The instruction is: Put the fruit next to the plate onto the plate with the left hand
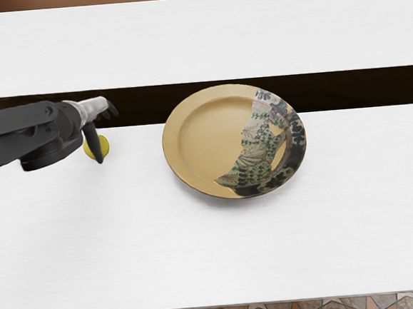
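White tabletop (214, 254); small yellow fruit (104, 144) lying left of plate (172, 139), apart from it, partly under left hand (97, 111). Clamped or loose: cannot tell. Probably light, firm, smooth, roll-prone; best pinched across widest part.

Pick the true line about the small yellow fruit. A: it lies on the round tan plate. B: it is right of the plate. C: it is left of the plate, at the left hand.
C: the small yellow fruit shows left of the round tan plate, partly behind the left hand.
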